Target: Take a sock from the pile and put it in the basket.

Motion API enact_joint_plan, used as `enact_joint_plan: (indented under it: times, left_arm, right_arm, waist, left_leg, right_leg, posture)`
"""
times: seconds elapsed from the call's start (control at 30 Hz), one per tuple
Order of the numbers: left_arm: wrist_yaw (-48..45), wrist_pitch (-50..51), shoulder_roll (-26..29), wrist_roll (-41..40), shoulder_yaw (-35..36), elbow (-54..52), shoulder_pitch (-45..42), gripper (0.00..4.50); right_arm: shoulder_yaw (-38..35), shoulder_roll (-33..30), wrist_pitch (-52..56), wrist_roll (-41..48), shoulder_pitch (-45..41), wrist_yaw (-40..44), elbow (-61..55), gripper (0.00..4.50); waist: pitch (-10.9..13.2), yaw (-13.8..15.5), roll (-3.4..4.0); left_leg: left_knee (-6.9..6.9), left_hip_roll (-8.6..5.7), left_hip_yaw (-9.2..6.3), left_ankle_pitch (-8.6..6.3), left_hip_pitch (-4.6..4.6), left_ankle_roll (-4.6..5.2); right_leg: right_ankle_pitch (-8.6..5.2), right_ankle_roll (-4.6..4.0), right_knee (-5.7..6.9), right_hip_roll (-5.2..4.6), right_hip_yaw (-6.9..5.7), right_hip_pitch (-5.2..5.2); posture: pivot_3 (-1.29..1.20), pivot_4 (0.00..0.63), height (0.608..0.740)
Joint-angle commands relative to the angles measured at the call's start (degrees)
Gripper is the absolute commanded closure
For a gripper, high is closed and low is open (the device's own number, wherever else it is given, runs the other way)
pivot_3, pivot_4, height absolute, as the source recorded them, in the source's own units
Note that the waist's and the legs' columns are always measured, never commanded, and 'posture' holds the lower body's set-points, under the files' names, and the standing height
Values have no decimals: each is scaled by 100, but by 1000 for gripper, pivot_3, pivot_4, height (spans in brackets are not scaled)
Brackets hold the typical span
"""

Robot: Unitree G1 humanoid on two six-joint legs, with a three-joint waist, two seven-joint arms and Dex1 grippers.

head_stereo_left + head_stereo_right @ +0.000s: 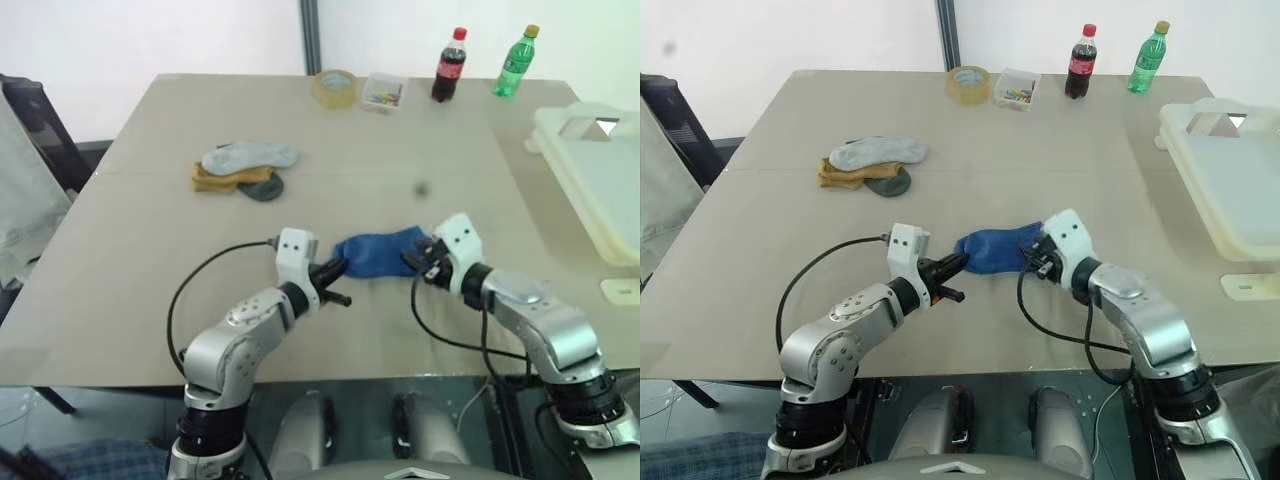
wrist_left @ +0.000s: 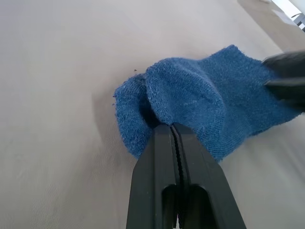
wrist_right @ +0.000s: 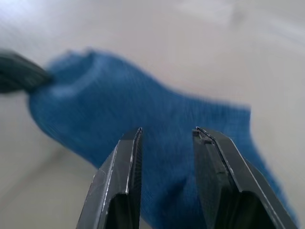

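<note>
A blue sock (image 1: 378, 252) lies on the tan table (image 1: 130, 270) near the front edge, stretched between the two grippers and well apart from the pile (image 1: 243, 168); the left gripper (image 2: 172, 131) has its black fingers pressed together on the sock's bunched end — the wrist view shows the cloth pinched at the tips; the right gripper (image 3: 167, 134) sits at the sock's other end with its fingers parted a little, a narrow gap between them, the blue cloth just beyond the tips; whether they touch it cannot be told.

The pile rests farther back on the table toward the left: a light grey sock on top, a mustard yellow one under it, a dark grey one poking out at the near side; the three overlap and touch.

The basket (image 1: 600, 200) — pale cream plastic with a thick rim and a handle cut-out — stands at the table's right edge, well apart from the blue sock.

Along the far edge stand a roll of tape (image 1: 335, 87), just beside it a small clear box (image 1: 383, 92) of coloured bits, then a cola bottle (image 1: 450, 66) with a red cap and a green bottle (image 1: 516, 62) with a yellow cap, both upright.
</note>
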Motion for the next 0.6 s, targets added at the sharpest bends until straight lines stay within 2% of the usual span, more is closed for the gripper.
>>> enact_joint_plan:
  times: [0.03,0.07,0.17,0.23,0.27,0.37,0.47,0.6]
  left_arm:
    - [-131,-117,12,-116,62,-52,7,3910]
    - [-226,-68,49,-210,74,-78,33,3620]
    - [-405,99,180,-397,73,-177,108,2194]
    - [-303,79,252,-311,132,-105,109,1066]
    - [-264,44,304,-251,178,-19,93,704]
    - [-151,75,279,-311,467,251,3,704]
    - [-119,287,180,-554,776,537,-122,704]
    - [-187,377,333,-509,712,822,-282,704]
  right_arm:
    - [172,-76,-106,-257,80,140,291,2789]
    - [191,-56,-124,-298,68,144,342,2789]
    - [195,72,-146,-341,2,137,409,2789]
    - [210,139,-149,-390,-11,121,417,2789]
    - [221,170,-149,-422,-4,110,418,2789]
    - [241,233,-161,-518,45,97,418,2789]
    - [252,268,-146,-579,77,94,388,2789]
    - [263,274,-139,-671,86,108,365,2789]
  waist:
    - [-4,-4,-5]
    - [-6,-7,-5]
    - [-10,-13,-10]
    - [-13,-16,-13]
    - [-13,-18,-13]
    - [-14,-25,-12]
    - [-21,-25,-15]
    - [-43,-24,-16]
  left_leg:
    - [0,1,0,0,6,0]
    - [0,2,-1,0,6,0]
    - [0,3,0,0,17,0]
    - [0,5,2,0,24,0]
    - [0,6,2,0,30,0]
    - [-10,10,4,-2,84,-2]
    - [-11,16,2,-2,88,-2]
    - [-11,14,3,-2,89,-2]
  right_leg:
    - [0,0,0,1,1,4]
    - [0,0,0,2,0,4]
    - [0,-1,1,2,1,14]
    - [-1,-1,1,2,1,20]
    - [-1,-1,1,2,2,25]
    - [-4,-2,-6,1,2,73]
    - [-4,-3,-7,1,0,76]
    - [-3,-4,-7,0,1,77]
  posture:
    - [0,150,740]
    - [0,150,740]
    - [0,150,740]
    - [0,150,740]
    - [0,150,740]
    - [0,150,740]
    - [0,150,740]
    - [0,150,740]
